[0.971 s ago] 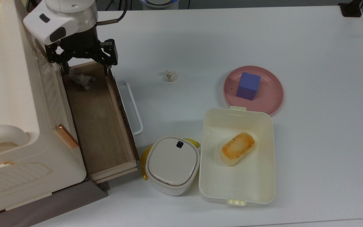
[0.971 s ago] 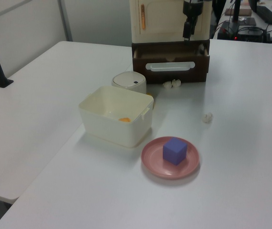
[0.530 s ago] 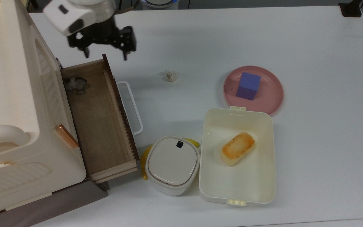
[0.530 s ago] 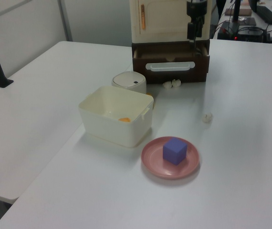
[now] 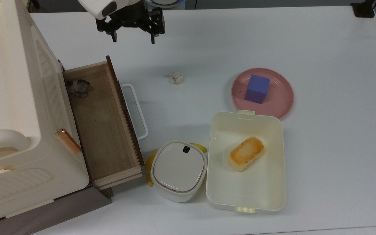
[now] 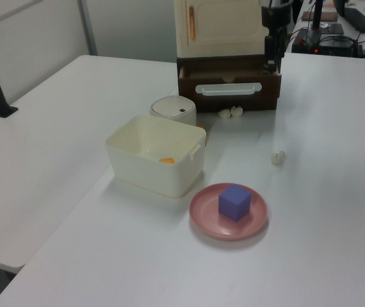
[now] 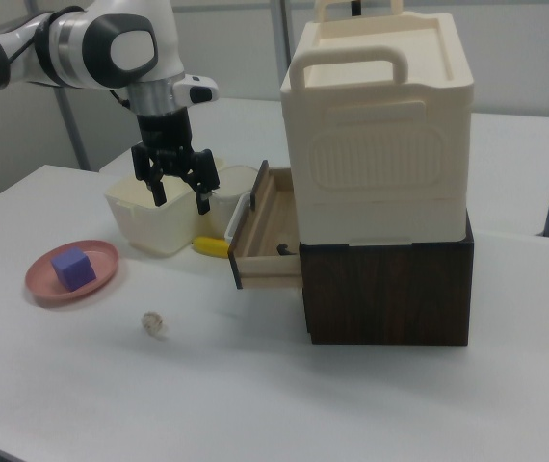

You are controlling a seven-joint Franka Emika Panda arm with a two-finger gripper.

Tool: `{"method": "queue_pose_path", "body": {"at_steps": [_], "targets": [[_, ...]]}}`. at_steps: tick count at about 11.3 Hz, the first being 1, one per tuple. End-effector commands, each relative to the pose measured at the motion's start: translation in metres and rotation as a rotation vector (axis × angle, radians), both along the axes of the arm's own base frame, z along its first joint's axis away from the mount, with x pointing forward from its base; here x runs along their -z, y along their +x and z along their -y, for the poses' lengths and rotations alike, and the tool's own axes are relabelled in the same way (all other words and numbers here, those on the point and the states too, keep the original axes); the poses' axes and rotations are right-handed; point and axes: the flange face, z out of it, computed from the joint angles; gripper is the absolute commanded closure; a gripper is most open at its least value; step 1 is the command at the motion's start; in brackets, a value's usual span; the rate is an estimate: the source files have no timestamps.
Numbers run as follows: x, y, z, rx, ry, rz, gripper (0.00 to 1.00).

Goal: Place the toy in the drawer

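**A:** So where's the toy [image 5: 78, 87] right now?

**B:** It's lying in the drawer [image 5: 104, 130], on the wood floor at the end nearest the top view's top, tucked against the cabinet [image 5: 8, 98] side. The drawer is pulled out, white handle [image 5: 136, 111] facing the table's middle.

**A:** And the gripper [image 5: 132, 36]?

**B:** Up in the air, well apart from the drawer, near the top edge of the top view. Fingers are spread apart, nothing between them. In the right view the gripper [image 7: 180, 195] hangs in front of the cream box [image 7: 149, 223], pointing down.

**A:** Other stuff on the table?

**B:** Small wrinkly ball [image 5: 177, 78] sits alone on the white table [image 5: 321, 147], between drawer and pink plate [image 5: 281, 98]. Purple cube [image 5: 257, 88] on that plate. The open box [image 5: 273, 192] has a toasted bread piece [image 5: 246, 153] inside. Just beside it is a small lidded container [image 5: 178, 170] with a banana [image 5: 148, 166] peeking out from under it.
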Motion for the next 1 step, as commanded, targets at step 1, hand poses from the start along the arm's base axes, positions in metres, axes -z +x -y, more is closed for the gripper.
{"method": "queue_pose_path", "body": {"at_steps": [1], "targets": [[-0.0105, -0.0177, -0.0036, 0.03, -0.016, 0.019, 0.0]]}}
